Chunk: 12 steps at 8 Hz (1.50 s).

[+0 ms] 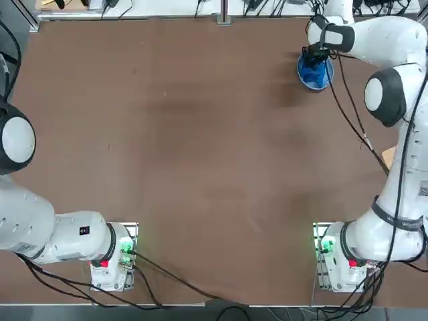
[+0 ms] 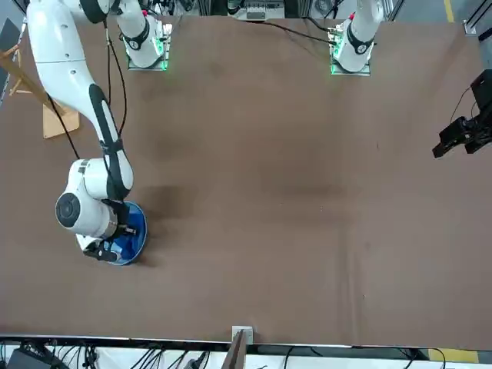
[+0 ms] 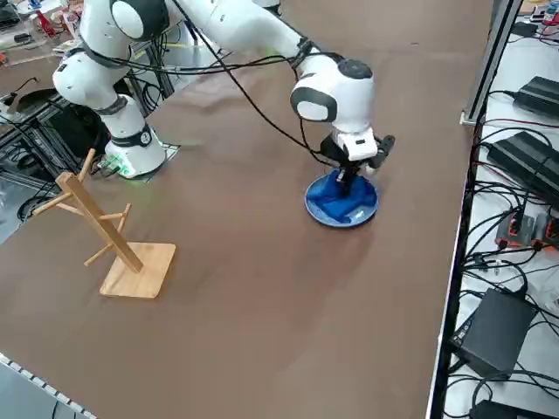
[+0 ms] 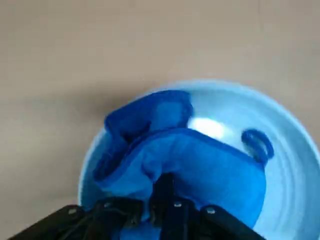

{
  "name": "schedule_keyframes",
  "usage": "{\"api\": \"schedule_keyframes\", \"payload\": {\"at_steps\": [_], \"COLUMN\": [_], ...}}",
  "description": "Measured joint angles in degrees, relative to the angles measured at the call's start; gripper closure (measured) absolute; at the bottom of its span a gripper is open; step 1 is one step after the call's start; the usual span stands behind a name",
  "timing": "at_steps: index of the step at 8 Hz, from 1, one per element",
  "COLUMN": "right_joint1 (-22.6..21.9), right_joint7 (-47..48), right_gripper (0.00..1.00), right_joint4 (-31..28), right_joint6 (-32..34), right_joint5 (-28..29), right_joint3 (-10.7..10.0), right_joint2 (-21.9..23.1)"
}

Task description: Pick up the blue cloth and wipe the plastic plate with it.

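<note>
Fingers (image 4: 167, 197) pinch blue cloth (image 4: 200, 165) onto plastic plate (image 4: 295, 165).

Brown table (image 1: 200, 134) filling the room; wooden rack (image 3: 109, 236) standing on it; power bricks and cables (image 3: 511, 227) lying alongside.

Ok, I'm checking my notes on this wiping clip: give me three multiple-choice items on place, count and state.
1. Where is the blue cloth?
A. on the plastic plate
B. on the bare table
C. hung on the wooden rack
2. How many wooden racks stand on the table?
A. none
B. one
C. three
3. The right gripper is:
A. open above the plate
B. shut on the cloth
C. out of view
Key: 1 A, the cloth lies bunched inside the rim; 2 B, the right side view shows one; 3 B, the fingers pinch the fabric.
</note>
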<state>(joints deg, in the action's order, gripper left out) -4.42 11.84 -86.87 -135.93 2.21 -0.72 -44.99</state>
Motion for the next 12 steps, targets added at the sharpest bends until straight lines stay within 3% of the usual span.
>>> {"api": "schedule_keyframes", "payload": {"at_steps": [2, 6, 12], "right_joint1": [0.2, 3.9, 5.2], "right_joint7": [-0.3, -4.6, -5.2], "right_gripper": [0.90, 0.90, 0.90], "right_joint4": [0.3, 1.0, 2.4], "right_joint6": [-4.8, -5.3, 6.8], "right_joint5": [0.0, -1.9, -1.2], "right_joint3": [0.0, -0.2, 0.0], "right_joint2": [-0.9, -1.5, -0.4]}}
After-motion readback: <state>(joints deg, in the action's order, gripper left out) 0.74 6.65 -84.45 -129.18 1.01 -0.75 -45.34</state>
